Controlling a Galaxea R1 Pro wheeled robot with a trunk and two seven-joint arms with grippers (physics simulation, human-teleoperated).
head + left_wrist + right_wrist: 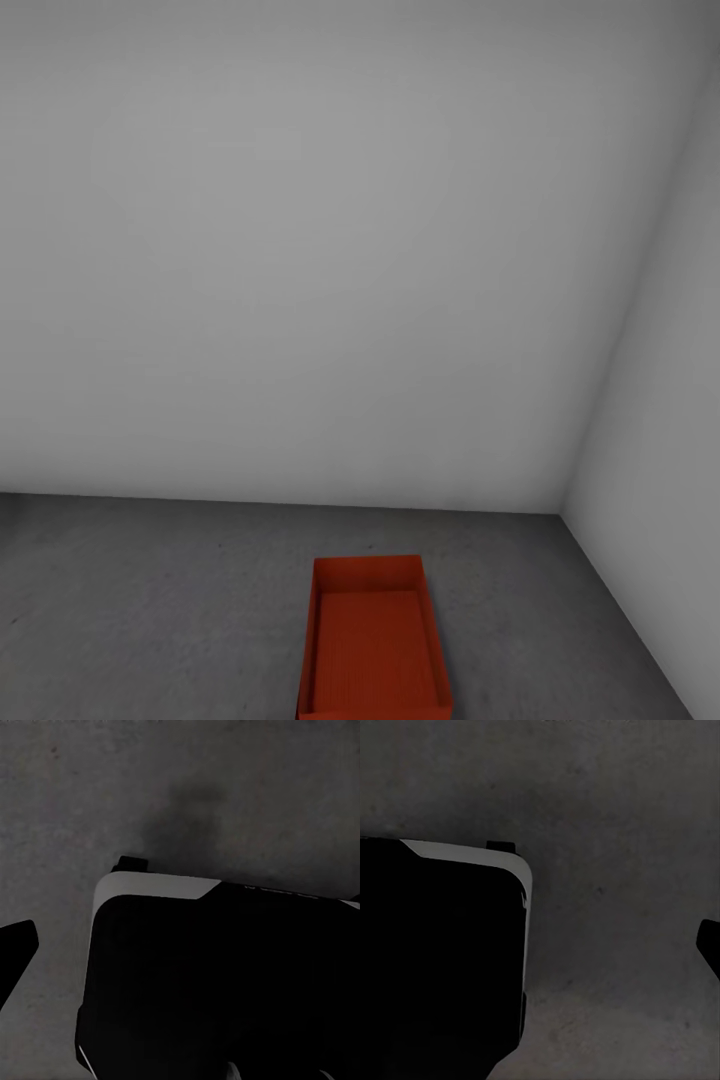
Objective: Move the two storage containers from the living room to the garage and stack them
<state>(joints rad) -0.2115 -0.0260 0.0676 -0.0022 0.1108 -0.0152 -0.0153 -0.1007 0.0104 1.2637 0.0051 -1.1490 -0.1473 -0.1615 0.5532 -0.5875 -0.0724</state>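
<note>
An orange-red storage container point(375, 640) stands open-topped on the dark grey concrete garage floor point(150, 610), low in the centre of the head view, close in front of me. It looks empty inside, and nothing touches it. In the left wrist view a single dark fingertip point(16, 949) of my left gripper hangs over bare concrete. The right wrist view likewise has one dark fingertip point(711, 945) at its border above the floor. Neither view reveals the opposite finger, and neither fingertip holds anything.
Two grey-white walls point(330, 250) meet in a corner point(562, 512) behind and to the right of the container. My own black base with its white rim point(150, 883) lies below both wrist cameras, also seen as the base point(465, 855). Concrete stretches away to the left.
</note>
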